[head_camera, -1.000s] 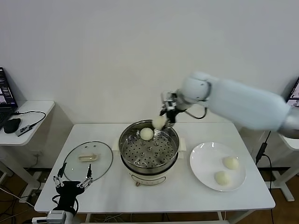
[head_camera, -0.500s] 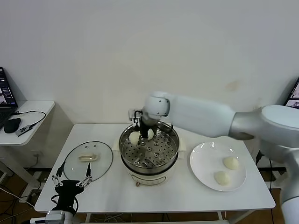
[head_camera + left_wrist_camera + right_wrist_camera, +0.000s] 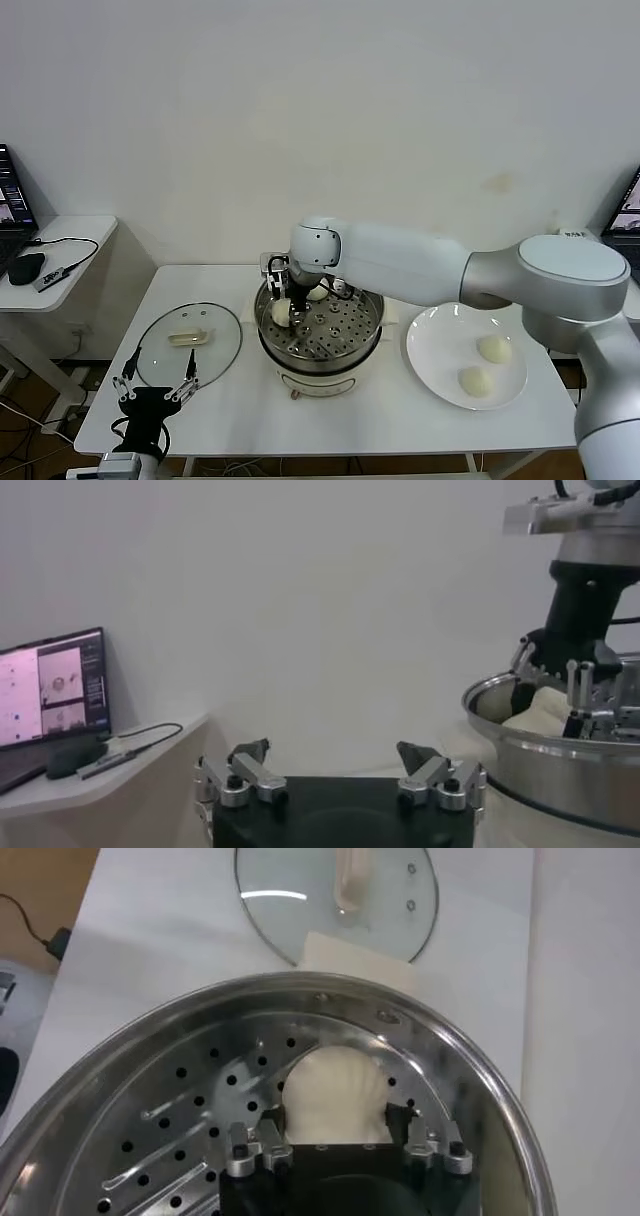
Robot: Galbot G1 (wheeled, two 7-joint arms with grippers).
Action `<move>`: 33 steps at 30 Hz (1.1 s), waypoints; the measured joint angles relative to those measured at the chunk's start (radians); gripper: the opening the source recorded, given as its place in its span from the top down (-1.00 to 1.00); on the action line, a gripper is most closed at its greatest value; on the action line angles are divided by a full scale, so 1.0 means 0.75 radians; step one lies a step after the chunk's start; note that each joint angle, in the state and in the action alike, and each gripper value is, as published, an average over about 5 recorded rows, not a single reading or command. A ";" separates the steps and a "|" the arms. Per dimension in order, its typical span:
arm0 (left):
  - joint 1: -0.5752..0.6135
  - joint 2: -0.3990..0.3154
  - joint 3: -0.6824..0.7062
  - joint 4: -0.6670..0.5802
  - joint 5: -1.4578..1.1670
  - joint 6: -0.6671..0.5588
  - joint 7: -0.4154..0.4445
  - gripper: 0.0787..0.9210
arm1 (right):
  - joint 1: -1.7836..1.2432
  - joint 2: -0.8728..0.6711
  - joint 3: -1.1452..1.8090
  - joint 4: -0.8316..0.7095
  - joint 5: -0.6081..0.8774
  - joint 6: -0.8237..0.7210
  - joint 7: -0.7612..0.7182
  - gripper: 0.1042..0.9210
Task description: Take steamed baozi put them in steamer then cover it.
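White right arm [image 3: 420, 265] is spanning the round shiny steel steamer [image 3: 320, 325], blocking overhead access. Bare white tabletop [image 3: 330, 415] in front is lying passable; clear glass lid [image 3: 188, 343] is occupying the left side.

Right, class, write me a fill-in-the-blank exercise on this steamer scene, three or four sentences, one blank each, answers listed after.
1. The right claw holds a bun inside the ____.
2. The plate carries ____ buns.
3. The lid lies on the table to the steamer's ____.
4. The left claw, near the table's front edge, is ____.

Answers: steamer; two; left; open
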 measured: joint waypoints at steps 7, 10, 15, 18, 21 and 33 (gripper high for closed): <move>-0.001 -0.002 0.008 0.000 0.003 0.001 0.000 -0.77 | 0.021 -0.018 0.005 0.018 -0.012 0.004 -0.033 -0.68; -0.003 -0.003 0.010 -0.001 0.005 0.003 0.001 -0.77 | 0.046 -0.046 0.007 0.041 -0.016 0.014 -0.054 -0.75; -0.005 0.006 0.009 -0.002 0.004 0.004 0.002 -0.77 | 0.115 -0.135 0.000 0.105 -0.032 0.048 -0.107 -0.76; -0.009 0.014 0.010 -0.002 0.004 0.006 0.003 -0.77 | 0.166 -0.218 -0.010 0.162 -0.045 0.077 -0.149 -0.76; -0.014 0.021 0.017 -0.002 0.005 0.007 0.003 -0.77 | 0.211 -0.321 -0.014 0.231 -0.060 0.108 -0.189 -0.76; -0.005 0.039 0.056 -0.008 0.033 0.008 0.005 -0.77 | 0.249 -0.843 0.018 0.518 -0.161 0.222 -0.304 -0.76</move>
